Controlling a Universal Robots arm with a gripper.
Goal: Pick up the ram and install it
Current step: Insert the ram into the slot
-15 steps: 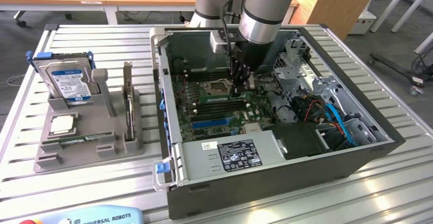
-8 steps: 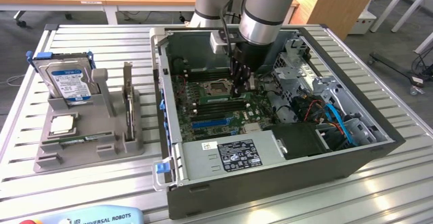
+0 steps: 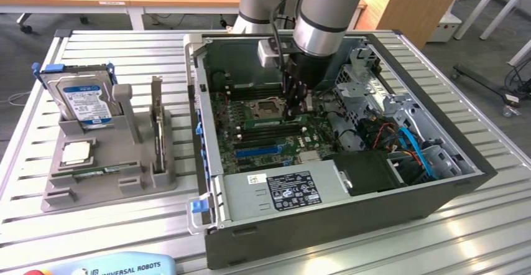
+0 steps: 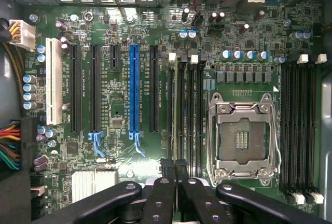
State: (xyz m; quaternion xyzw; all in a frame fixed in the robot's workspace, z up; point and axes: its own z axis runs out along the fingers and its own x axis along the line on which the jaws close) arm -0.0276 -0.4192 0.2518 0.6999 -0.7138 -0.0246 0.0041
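The ram (image 4: 177,112) is a thin green stick seen edge-on, held just above the memory slots beside the processor socket (image 4: 241,136). My gripper (image 4: 174,175) has its black fingertips (image 4: 167,169) shut on one end of the stick. In the exterior view the gripper (image 3: 295,114) reaches straight down into the open computer case (image 3: 332,222), just to the exterior view's right of the socket (image 3: 267,107). The ram (image 3: 253,127) shows there as a green strip among the dark slots.
A grey fixture (image 3: 108,185) at the exterior view's left holds a hard drive (image 3: 79,97), a silver processor chip (image 3: 76,153) and a small green board (image 3: 89,174). Drive cage and blue cables (image 3: 415,144) crowd the case's right side. A blue expansion slot (image 4: 134,89) lies near the ram.
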